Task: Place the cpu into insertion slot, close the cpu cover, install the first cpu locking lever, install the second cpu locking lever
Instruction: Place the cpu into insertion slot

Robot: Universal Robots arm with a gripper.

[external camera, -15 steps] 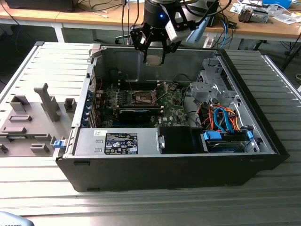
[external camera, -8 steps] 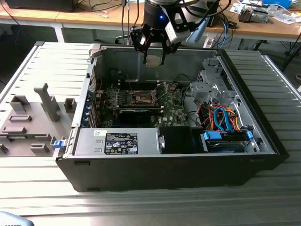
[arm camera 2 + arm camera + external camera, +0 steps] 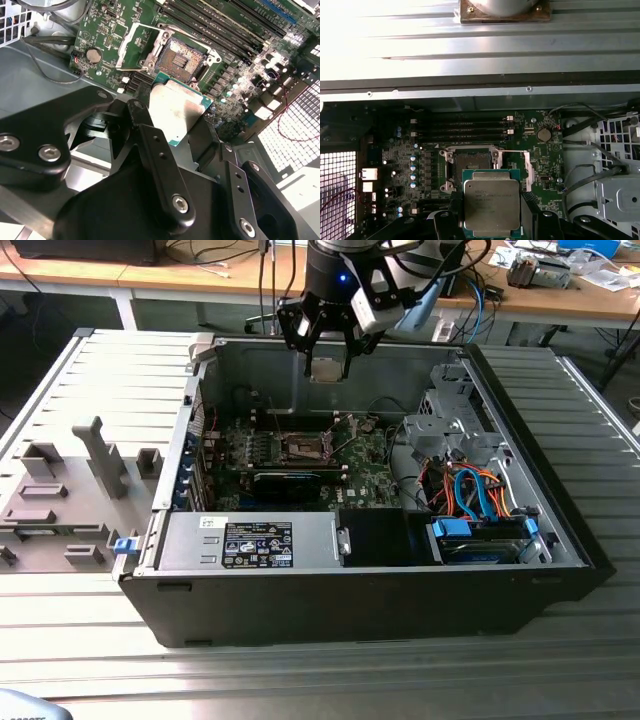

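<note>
Black fingers [image 3: 150, 145] of the hand [image 3: 176, 125] are closed on two opposite edges of the cpu [image 3: 177, 105], its silvery top showing in both wrist views. In the exterior view the chip hangs above the open computer case [image 3: 300, 610], which sits on the slatted grey worktop [image 3: 570, 640]. Inside the case lie a green motherboard [image 3: 365, 475], a silver labelled unit [image 3: 250, 540] and a drive bay with orange and blue cables [image 3: 475, 490]. On the board the insertion slot [image 3: 470, 161] stands uncovered, its metal cover frame [image 3: 529, 172] swung aside.
</note>
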